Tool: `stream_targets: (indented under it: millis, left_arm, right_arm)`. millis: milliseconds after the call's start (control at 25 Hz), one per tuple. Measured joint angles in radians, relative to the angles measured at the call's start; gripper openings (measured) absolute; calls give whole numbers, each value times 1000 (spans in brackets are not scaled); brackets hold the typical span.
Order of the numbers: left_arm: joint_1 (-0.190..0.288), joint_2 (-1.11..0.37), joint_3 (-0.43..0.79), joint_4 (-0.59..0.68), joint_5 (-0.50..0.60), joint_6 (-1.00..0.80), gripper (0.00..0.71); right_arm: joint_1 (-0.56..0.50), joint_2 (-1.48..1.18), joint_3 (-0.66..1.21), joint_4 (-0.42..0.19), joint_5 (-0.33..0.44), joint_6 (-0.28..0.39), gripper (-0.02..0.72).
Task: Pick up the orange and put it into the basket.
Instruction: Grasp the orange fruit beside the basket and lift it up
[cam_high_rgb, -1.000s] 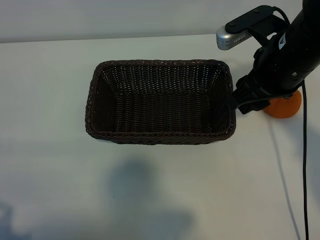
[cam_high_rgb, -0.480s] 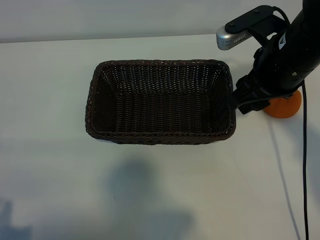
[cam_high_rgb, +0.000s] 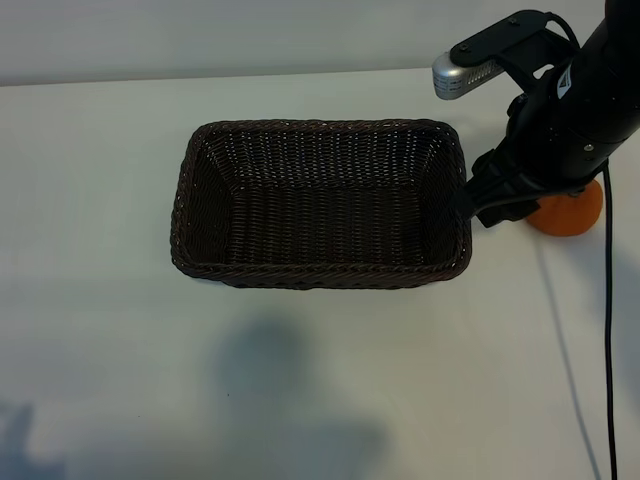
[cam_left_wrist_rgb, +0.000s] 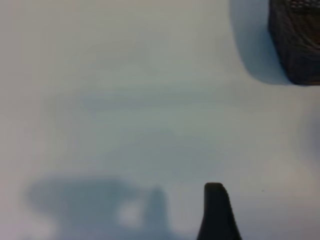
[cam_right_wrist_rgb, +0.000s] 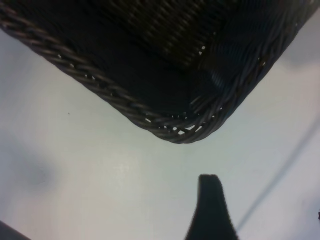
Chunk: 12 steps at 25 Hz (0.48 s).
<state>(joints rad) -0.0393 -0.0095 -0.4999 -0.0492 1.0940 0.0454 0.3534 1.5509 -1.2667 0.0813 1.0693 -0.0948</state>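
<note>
The exterior view shows the whole basket (cam_high_rgb: 320, 205) standing empty in the middle of the white table (cam_high_rgb: 100, 300), with the right arm (cam_high_rgb: 570, 110) reaching over its right end. The orange (cam_high_rgb: 568, 212) lies on the table just right of the basket, half hidden beneath that arm. Neither wrist view shows the fruit. The right wrist view looks down on one rounded basket corner (cam_right_wrist_rgb: 185, 125) and a single dark fingertip (cam_right_wrist_rgb: 210, 210) of the right gripper above bare table; the jaws stand apart with nothing between them. The left wrist view shows only one fingertip (cam_left_wrist_rgb: 216, 212) of the left gripper, jaws likewise apart and empty, with bare table and a basket corner (cam_left_wrist_rgb: 297, 40) well away. Since a second ago, the basket, orange and right arm are unchanged.
</note>
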Motion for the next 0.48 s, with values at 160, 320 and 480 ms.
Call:
stream_targets:
  millis: [160, 320, 480]
  left_arm:
    - [-23, 0, 0, -1, 0, 0, 490]
    - [-24, 0, 0, -1, 0, 0, 489]
    - [-24, 0, 0, -1, 0, 0, 488]
  right_arm:
    - [0, 0, 0, -19, -29, 34, 489]
    - [2, 0, 0, -124, -90, 176, 489]
    - [-4, 12, 0, -257, -141, 299, 494]
